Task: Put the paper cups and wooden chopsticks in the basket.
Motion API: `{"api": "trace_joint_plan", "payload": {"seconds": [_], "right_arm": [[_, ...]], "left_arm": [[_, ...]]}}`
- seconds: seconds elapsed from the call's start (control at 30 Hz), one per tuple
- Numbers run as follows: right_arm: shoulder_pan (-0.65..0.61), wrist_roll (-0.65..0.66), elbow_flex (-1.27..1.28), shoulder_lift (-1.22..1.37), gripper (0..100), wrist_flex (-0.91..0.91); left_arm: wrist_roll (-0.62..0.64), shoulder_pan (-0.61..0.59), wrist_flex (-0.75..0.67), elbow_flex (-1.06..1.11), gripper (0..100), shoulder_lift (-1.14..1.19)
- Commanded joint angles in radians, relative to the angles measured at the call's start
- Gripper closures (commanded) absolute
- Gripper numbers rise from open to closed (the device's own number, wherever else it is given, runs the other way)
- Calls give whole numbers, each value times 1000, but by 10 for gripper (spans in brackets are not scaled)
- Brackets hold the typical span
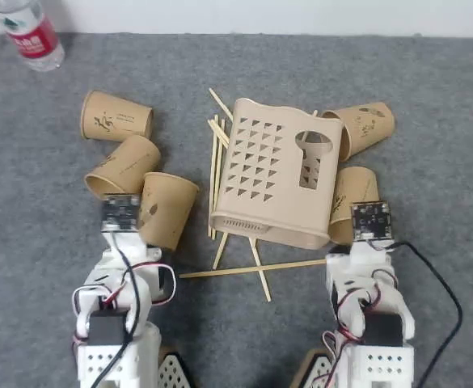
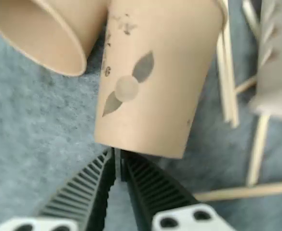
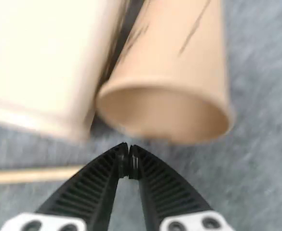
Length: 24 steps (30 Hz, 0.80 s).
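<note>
1. From above, a grey worktop [image 1: 430, 97] carries a cream basket [image 1: 276, 174] lying on its side at the centre. Clock directions take the far edge as 12.
2. Three paper cups [image 1: 115, 115] lie on their sides at the basket's 9 o'clock and two at its 3 o'clock. Wooden chopsticks [image 1: 214, 170] are scattered along its 9 and 6 o'clock sides. Every cup and chopstick seen is outside the basket.
3. The left claw [image 2: 117, 156] is closed and holds nothing. The near left cup [image 2: 150, 82] lies straight ahead at its 12 o'clock. That cup's long axis runs 6 to 12, with the closed base just beside the claw tips and the mouth pointing away.
4. The right claw [image 3: 128, 154] is likewise closed and empty. The near right cup [image 3: 169, 96] lies at its 12 o'clock, open mouth facing the claw, just beside the basket wall.
5. Each arm is nearer its own cup. Both claws must likely open first. The right could pinch the facing rim, while the left meets a base and would probably need to straddle the body.
</note>
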Motion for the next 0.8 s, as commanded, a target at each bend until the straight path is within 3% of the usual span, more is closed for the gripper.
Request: {"api": "trace_joint_plan", "payload": {"seconds": [0.0, 0.13, 0.2, 0.4, 0.77], "right_arm": [[68, 18, -133, -13, 990, -76], [90, 324, -255, -13, 972, -77], [64, 402, -290, -13, 935, -87], [42, 365, -468, -12, 844, -107], [41, 275, -608, 182, 843, -174]], "left_arm": [[-172, 5, 34, -5, 988, -14], [-172, 5, 38, -5, 987, -14], [-172, 5, 38, -5, 979, -14], [-172, 3, 40, -5, 873, -12], [-172, 3, 40, -5, 870, -12]]}}
